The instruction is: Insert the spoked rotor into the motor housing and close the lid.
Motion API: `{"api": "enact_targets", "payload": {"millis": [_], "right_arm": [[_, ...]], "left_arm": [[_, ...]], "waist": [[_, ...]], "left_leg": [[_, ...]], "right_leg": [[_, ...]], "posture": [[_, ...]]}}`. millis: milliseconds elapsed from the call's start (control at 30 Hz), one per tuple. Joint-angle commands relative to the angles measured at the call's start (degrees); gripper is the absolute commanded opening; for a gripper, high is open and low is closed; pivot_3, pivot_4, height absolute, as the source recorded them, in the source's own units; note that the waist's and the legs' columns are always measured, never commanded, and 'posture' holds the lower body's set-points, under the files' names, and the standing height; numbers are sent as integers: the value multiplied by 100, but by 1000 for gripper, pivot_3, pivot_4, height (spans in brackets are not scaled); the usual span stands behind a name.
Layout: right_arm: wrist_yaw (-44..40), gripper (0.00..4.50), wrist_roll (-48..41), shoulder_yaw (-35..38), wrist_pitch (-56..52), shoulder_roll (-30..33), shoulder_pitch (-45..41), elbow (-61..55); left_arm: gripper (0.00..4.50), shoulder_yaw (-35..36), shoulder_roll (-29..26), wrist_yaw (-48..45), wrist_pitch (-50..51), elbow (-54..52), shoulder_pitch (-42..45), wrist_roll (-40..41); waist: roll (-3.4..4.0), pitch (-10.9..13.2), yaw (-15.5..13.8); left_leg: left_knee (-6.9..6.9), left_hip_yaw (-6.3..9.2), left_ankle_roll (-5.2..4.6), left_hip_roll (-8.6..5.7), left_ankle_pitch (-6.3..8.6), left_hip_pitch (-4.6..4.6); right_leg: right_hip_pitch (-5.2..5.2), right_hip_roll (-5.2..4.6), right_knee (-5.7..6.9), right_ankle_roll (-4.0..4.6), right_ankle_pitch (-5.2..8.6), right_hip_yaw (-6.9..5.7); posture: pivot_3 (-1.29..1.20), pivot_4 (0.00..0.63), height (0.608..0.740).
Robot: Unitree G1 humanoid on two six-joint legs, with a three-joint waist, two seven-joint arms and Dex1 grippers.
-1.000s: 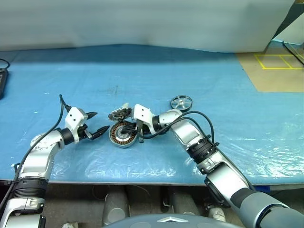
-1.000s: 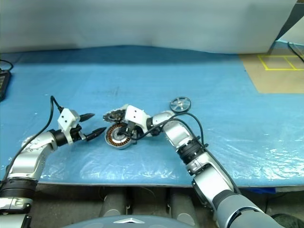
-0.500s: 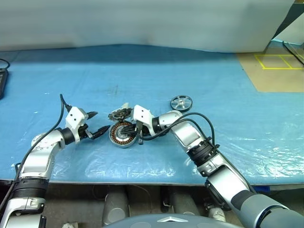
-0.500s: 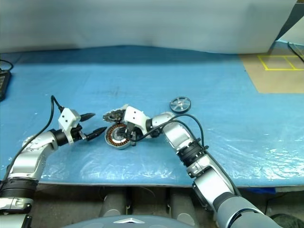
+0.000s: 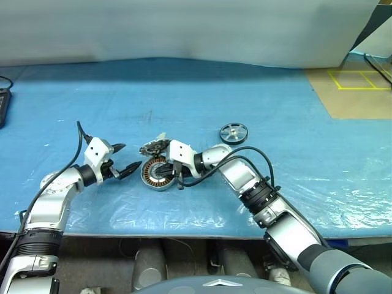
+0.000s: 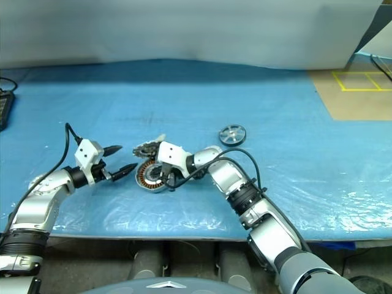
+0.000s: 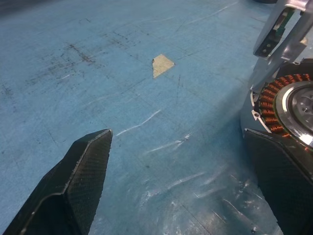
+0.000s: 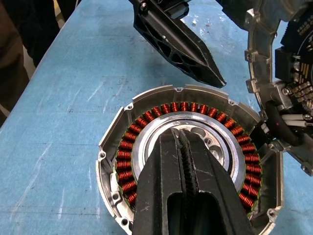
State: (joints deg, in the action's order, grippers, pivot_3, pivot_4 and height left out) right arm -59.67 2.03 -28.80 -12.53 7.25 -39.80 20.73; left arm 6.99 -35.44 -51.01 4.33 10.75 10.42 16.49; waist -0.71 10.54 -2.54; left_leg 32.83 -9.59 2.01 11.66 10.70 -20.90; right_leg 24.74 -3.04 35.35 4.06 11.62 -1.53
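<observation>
The motor housing (image 5: 157,173) lay open near the table's front edge, copper windings up, with the lid (image 5: 154,147) propped just beyond it. The spoked rotor (image 5: 234,132) sat flat, well apart to the right and farther back. The right gripper (image 8: 182,147), fingers pressed together and empty, hung over the housing's hub, so the rotor lay behind it on that arm's own side. The left gripper (image 5: 124,160) waited spread wide, left of the housing.
</observation>
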Motion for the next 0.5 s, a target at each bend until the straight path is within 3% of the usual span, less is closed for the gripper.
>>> {"api": "enact_targets", "payload": {"millis": [33, 500], "right_arm": [[-58, 44, 172, -160, -70, 92, 26, 101], [-331, 44, -184, 130, -467, 264, -5, -228]], "left_arm": [[4500, 93, -69, 19, -56, -182, -41, 2], [4500, 58, -47, 11, -93, -41, 109, -26]], "waist": [[0, 0, 0], [0, 0, -11]], "left_leg": [[0, 0, 0, 0, 0, 1], [0, 0, -1, -1, 1, 3]], "right_leg": [[-1, 0, 0, 0, 0, 0], [-5, -1, -1, 0, 0, 0]], "posture": [[0, 150, 740], [0, 150, 740]]}}
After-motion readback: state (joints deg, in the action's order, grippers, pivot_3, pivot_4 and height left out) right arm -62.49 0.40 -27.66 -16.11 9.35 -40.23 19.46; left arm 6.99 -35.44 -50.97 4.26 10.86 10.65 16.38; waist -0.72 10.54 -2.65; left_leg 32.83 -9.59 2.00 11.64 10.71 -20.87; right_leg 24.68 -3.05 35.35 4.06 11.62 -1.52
